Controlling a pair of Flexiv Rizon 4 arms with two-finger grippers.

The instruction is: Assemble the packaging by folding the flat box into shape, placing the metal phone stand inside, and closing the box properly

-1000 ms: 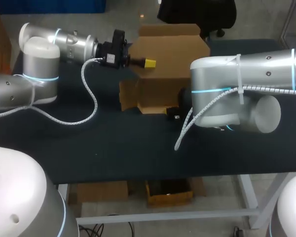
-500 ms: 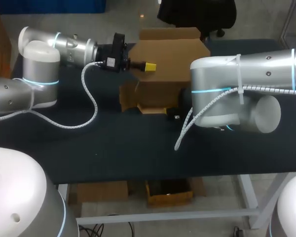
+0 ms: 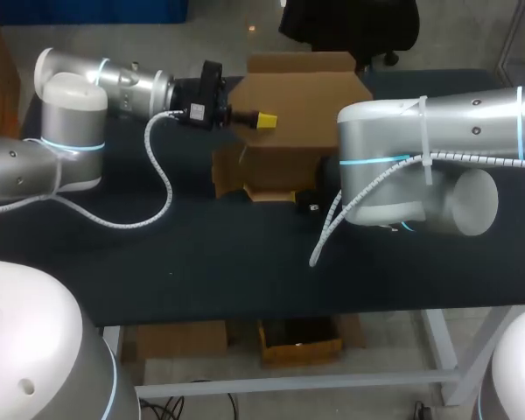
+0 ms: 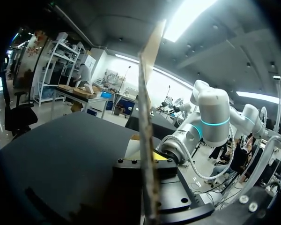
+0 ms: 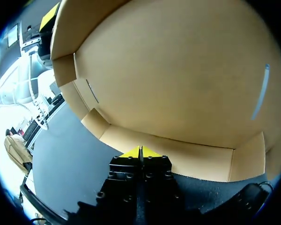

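The cardboard box [image 3: 293,96] stands partly folded at the far middle of the dark table [image 3: 210,262]. The left gripper [image 3: 261,116] reaches in from the left, its fingers clamped on an upright flap [image 4: 147,103] of the box. The right gripper [image 5: 140,152] sits at the box's near right wall, its tips pressed together and holding nothing.

The left gripper [image 4: 149,158] clamps a cardboard box flap [image 4: 146,93], which is seen edge-on and stands upright between its fingers. The dark tabletop [image 4: 61,150] stretches beneath, and the right arm [image 4: 211,117] rises beyond the flap.
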